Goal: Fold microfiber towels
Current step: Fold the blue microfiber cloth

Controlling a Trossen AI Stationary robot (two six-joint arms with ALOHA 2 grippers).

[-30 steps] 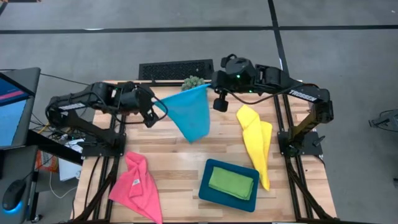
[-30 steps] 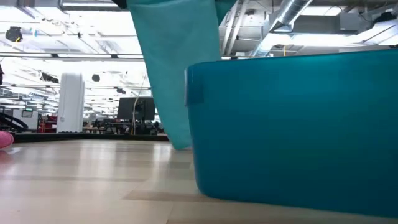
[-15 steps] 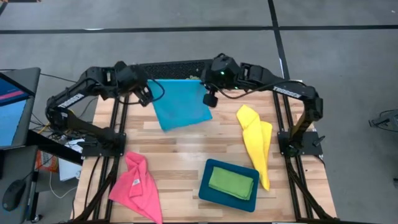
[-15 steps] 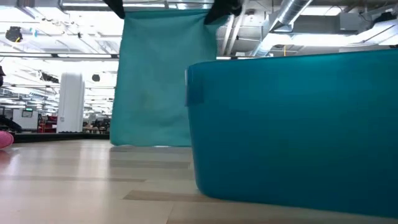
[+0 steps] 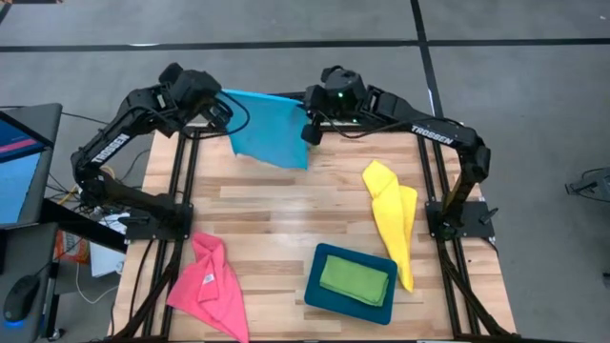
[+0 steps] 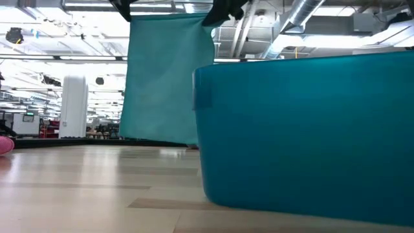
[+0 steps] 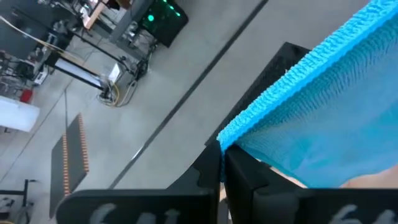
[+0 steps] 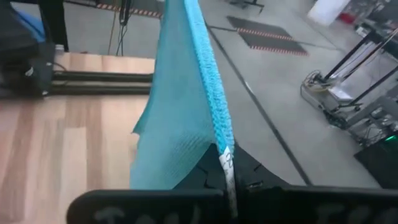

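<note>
The sky blue towel [image 5: 269,129] hangs spread between my two grippers over the table's far edge. It also shows in the low view [image 6: 165,77]. My left gripper [image 5: 221,95] is shut on its upper left corner and my right gripper [image 5: 307,103] on its upper right corner. The pink towel [image 5: 210,286] lies crumpled at the near left. The yellow towel [image 5: 393,219] lies loosely folded at the right. The lime green towel [image 5: 355,279] lies folded in the dark teal tray [image 5: 319,291]. My left gripper pinches the towel's upper left corner [image 7: 231,138] between its two fingers, a single edge as far as shows. The towel hangs below, its top edge drawn across to the other gripper. My right gripper pinches the towel's upper right corner [image 8: 219,142] between its two fingers, by the white label [image 8: 226,163]. The towel hangs below as a flat sheet; whether its lower edge [image 6: 158,141] touches the table, I cannot tell.
The teal tray's wall [image 6: 304,129] fills the right of the low view, near the table's front. Bare wood [image 5: 286,214] lies in the table's middle, between the pink and yellow towels. A black panel lies just beyond the far edge, mostly hidden behind the blue towel.
Both grippers have gone toward the table's far edge, the left one farther and also up. The blue towel, which hung as a pointed drape with one corner low, has spread out into a flat sheet hanging from both upper corners.
</note>
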